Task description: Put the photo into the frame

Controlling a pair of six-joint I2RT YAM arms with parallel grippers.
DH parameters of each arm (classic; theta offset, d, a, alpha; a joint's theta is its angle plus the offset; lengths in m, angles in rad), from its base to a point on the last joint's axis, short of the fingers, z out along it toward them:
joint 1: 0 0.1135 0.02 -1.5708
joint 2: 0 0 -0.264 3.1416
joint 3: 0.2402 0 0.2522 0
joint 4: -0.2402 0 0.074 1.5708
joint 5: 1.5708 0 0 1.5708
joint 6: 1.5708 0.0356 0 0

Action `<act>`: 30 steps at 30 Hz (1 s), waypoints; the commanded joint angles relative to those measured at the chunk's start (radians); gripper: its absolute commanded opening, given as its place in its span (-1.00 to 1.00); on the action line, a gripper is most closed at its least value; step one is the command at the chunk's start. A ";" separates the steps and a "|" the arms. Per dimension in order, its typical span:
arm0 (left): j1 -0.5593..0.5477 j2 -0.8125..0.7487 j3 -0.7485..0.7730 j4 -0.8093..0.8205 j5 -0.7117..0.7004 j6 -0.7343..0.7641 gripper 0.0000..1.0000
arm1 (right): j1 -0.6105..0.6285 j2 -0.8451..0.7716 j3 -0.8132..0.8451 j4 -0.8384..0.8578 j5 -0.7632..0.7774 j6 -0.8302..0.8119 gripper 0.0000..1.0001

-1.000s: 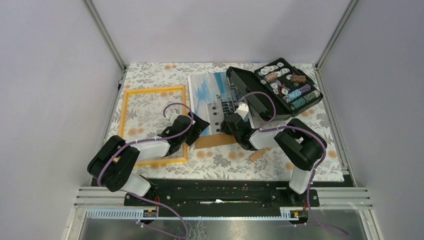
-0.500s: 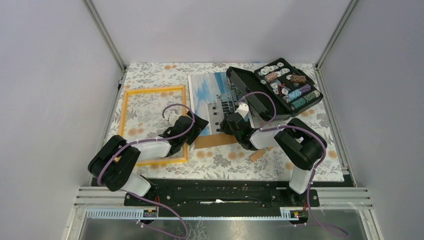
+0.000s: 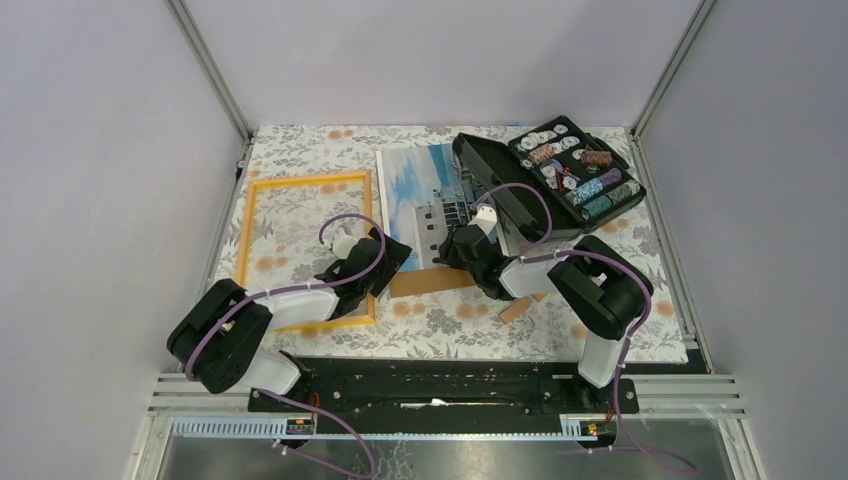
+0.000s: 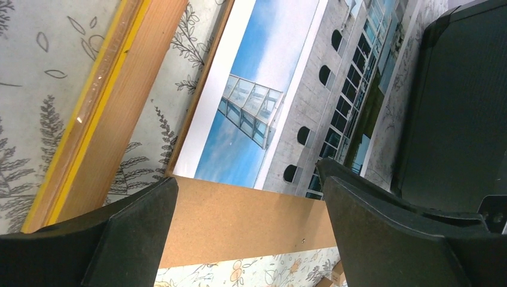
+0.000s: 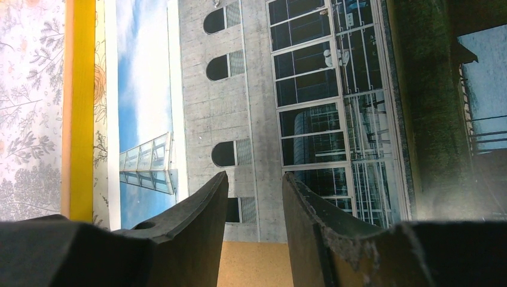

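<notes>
The photo [image 3: 420,190] lies face up in mid-table on a brown backing board [image 3: 430,282], its building and blue sky showing. The orange-yellow frame [image 3: 258,215] lies flat to its left with the tablecloth showing through it. My left gripper [image 3: 388,255] is wide open over the photo's near left corner; in the left wrist view the gripper [image 4: 248,197] spans the board [image 4: 239,221], with the photo [image 4: 269,101] beyond and the frame [image 4: 101,119] beside it. My right gripper [image 3: 455,245] is narrowly open and empty over the photo's near edge, which also shows in the right wrist view [image 5: 299,89].
An open black case of chips [image 3: 560,180] stands at the back right, its lid over the photo's right edge. A small wooden piece [image 3: 515,310] lies near the right arm. The floral cloth [image 3: 440,325] covers the table, with walls on three sides.
My left arm has swung its elbow a little left and nearer, while its gripper stays by the photo's near left corner. The right arm, photo and frame have not visibly moved.
</notes>
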 commanded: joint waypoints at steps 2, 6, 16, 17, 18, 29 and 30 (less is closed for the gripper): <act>-0.005 0.065 -0.033 0.024 -0.030 -0.021 0.97 | -0.005 0.031 -0.011 -0.078 -0.025 0.007 -0.08; -0.003 0.089 -0.038 0.096 -0.028 -0.007 0.94 | -0.006 0.026 -0.012 -0.078 -0.022 0.005 -0.08; -0.009 0.098 -0.018 0.047 -0.032 -0.022 0.97 | -0.010 0.029 -0.010 -0.071 -0.040 0.007 -0.07; -0.011 0.085 -0.019 0.021 -0.036 -0.030 0.97 | -0.010 0.030 -0.010 -0.070 -0.043 0.005 -0.08; -0.014 0.070 -0.030 0.011 -0.037 -0.039 0.97 | -0.010 0.030 -0.008 -0.069 -0.045 0.006 -0.08; -0.029 0.052 -0.041 -0.087 -0.062 -0.090 0.98 | -0.013 0.033 -0.009 -0.068 -0.054 0.008 -0.08; -0.031 0.054 -0.039 -0.085 -0.077 -0.084 0.98 | -0.012 0.031 -0.011 -0.068 -0.053 0.007 -0.08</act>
